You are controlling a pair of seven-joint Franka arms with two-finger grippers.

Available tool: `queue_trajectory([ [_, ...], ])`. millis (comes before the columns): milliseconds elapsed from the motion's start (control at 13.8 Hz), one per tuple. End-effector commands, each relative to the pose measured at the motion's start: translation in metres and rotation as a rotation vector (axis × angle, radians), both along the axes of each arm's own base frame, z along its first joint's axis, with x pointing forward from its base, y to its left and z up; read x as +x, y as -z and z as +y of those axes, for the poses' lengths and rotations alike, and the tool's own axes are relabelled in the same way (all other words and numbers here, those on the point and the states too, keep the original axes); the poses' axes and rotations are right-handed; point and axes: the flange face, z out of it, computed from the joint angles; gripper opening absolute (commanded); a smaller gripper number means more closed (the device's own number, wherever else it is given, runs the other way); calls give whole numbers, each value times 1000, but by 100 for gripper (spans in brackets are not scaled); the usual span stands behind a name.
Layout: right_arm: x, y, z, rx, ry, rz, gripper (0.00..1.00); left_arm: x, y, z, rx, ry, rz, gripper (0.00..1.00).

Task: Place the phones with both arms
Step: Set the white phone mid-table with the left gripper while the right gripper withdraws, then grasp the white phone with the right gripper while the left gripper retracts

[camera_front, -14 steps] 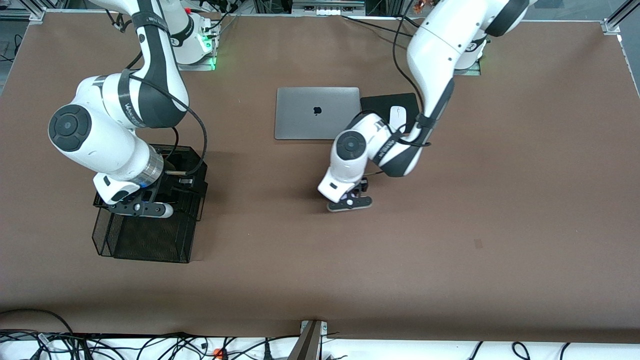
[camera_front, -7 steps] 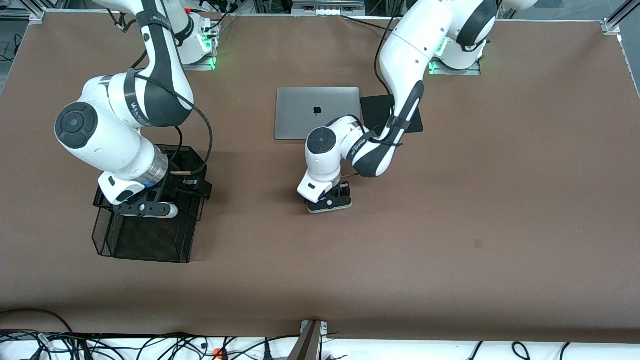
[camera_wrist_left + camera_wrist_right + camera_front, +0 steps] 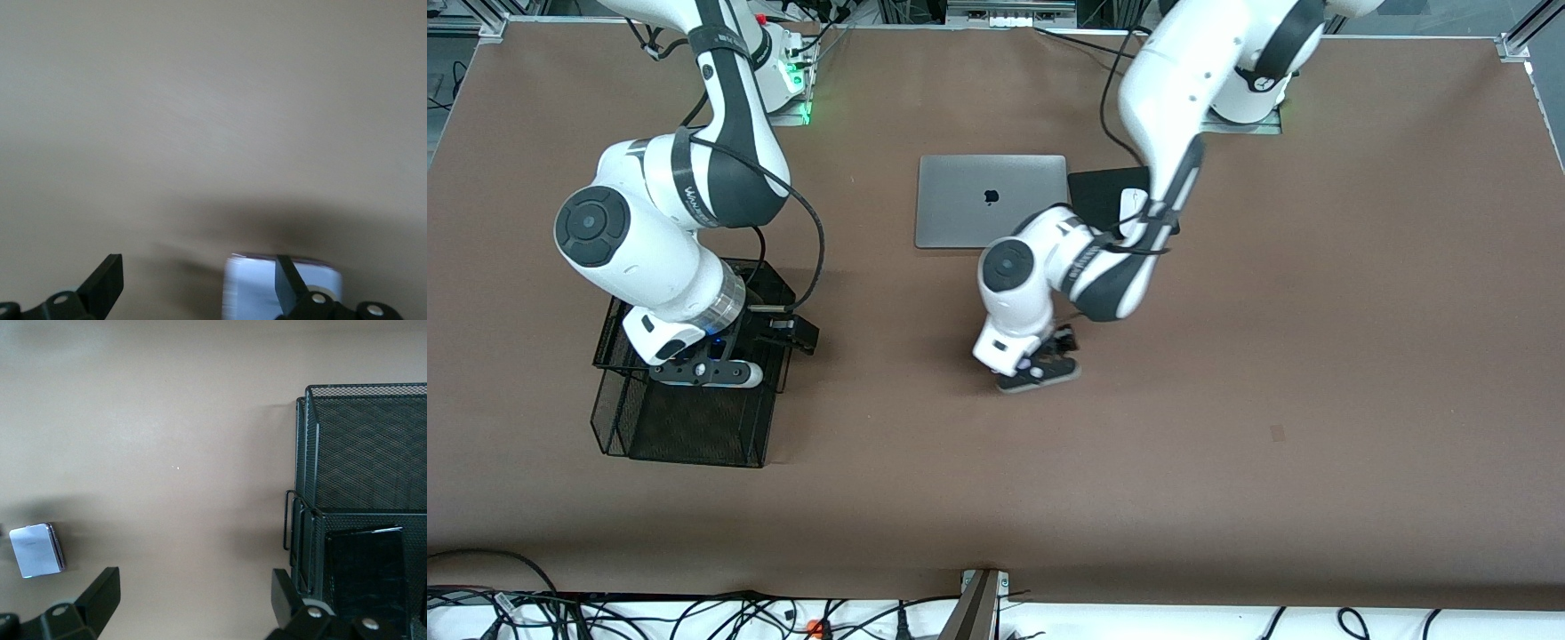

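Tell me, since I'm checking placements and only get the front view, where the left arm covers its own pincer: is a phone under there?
Observer: Yes. The left wrist view shows the pale lilac phone on the table, partly under one finger of the open left pincer, not clamped.
Operator: And the basket under the right arm?
Observer: The right wrist view shows a black phone lying in one mesh basket compartment, the right pincer open above its edge.
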Motion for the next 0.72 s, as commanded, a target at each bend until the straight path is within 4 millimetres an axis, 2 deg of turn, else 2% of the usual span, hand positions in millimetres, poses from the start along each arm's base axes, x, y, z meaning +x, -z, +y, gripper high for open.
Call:
queue_trajectory([
  [0,1,-5,7,17,13,-7,100,21,-29,79,34,20,137,100],
  [145,-9,-4,38,16,-27,-11,100,35,-45,144,56,55,219,100],
  [217,-13,4,56,10,5,-10,100,45,-58,180,60,71,251,100],
  [290,-13,2,81,13,41,-39,100,52,-74,213,56,96,276,100],
  [435,-15,8,133,2,83,-66,100,64,-117,276,36,134,294,100],
  [580,-27,31,199,17,80,-66,100,63,-167,332,10,159,281,100],
  [652,-32,46,226,29,81,-71,100,59,-194,358,-1,174,266,100],
])
